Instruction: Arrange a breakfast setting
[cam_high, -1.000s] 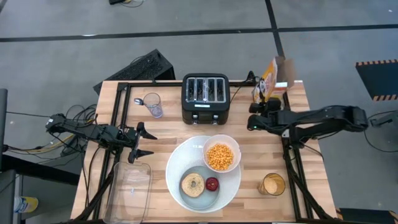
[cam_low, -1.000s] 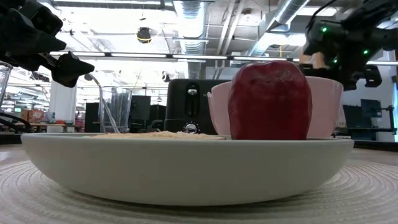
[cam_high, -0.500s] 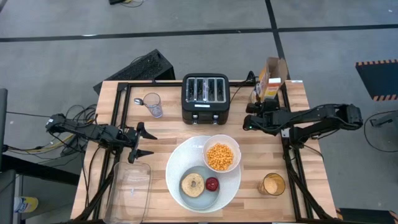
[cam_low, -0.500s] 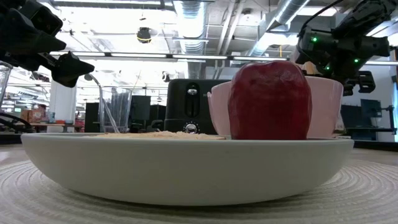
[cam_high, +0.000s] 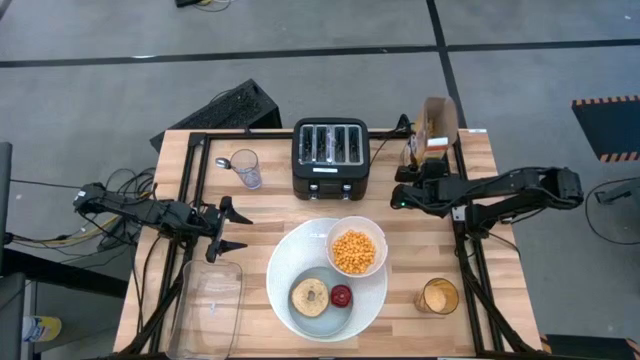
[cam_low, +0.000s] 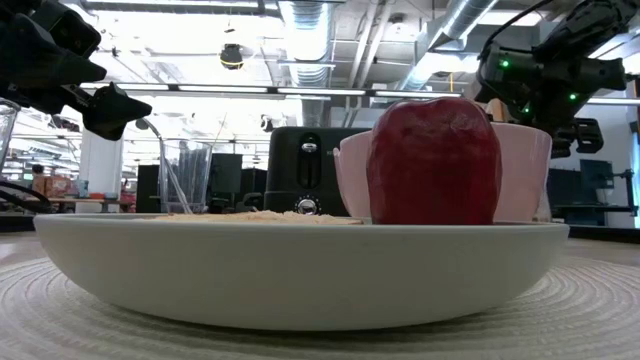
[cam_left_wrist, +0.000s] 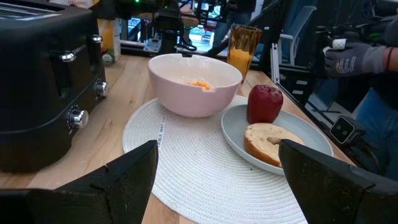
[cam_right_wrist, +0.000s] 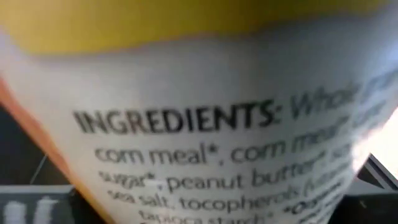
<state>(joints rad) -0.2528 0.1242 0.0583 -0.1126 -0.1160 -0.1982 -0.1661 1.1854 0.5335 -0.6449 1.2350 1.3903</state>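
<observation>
A small pale blue plate (cam_high: 300, 258) is set on a large round white woven mat (cam_left_wrist: 186, 180) at the near middle of the light wooden table (cam_high: 190, 170). On the plate a toasted bagel half (cam_high: 309, 297) and a small red apple (cam_high: 341, 295) are laid side by side, the apple on the right. A small white bowl (cam_high: 356, 251) filled with orange cereal balls (cam_high: 354, 251) is placed at the mat's upper right rim. A blue-handled spoon cannot be made out.

Behind the plate a black four-slot toaster (cam_high: 331, 157) is found, with a clear drinking glass (cam_high: 245, 168) holding a spoon to its left. An amber glass of orange drink (cam_high: 438, 297) is seen right of the plate, and a clear plastic rectangular tray (cam_high: 206, 305) left of it.

The right gripper (cam_high: 405, 193) is positioned right of the toaster, just in front of an opened cardboard cereal box (cam_high: 435, 125) whose ingredients panel fills the right wrist view; whether its claw is clenched cannot be told. The left gripper (cam_high: 236, 228) is held left of the plate, its fingers (cam_left_wrist: 124, 180) spread wide and grasping nothing.

A gloved hand of a person (cam_left_wrist: 357, 59) is seen beyond the table.
</observation>
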